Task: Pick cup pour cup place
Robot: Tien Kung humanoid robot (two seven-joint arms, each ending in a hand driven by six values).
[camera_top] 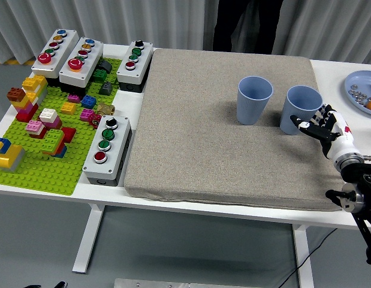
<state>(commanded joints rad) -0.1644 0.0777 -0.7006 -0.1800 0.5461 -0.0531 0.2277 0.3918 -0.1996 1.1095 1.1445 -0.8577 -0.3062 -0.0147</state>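
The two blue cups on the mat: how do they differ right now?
The left cup stands free, nothing touching it; the right cup has the right hand at its near side, contact unclear. The left cup sits nearer the middle of the grey mat; the right cup nearer its right edge. Both are upright, light blue, and look alike in shape.
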